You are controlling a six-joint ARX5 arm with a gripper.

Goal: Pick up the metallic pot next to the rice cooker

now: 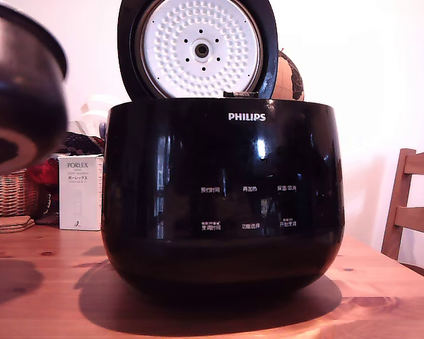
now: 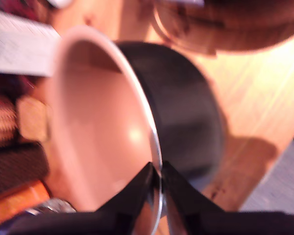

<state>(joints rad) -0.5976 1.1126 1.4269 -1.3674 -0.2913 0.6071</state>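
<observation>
Exterior view, left to right: dark pot (image 1: 21,88) is up in the air at far left, tilted, blurry, clear of the wooden table (image 1: 49,282). Basket (image 1: 10,192) & white box (image 1: 80,192) sit behind. Rice cooker (image 1: 222,194) in centre, lid (image 1: 198,48) up. Chair (image 1: 412,205) at right. Wrist view: gripper (image 2: 161,171) fingers narrow, pinching pot rim (image 2: 154,132).

Exterior low at tabletop, wrist above metallic pot (image 2: 137,132)
</observation>
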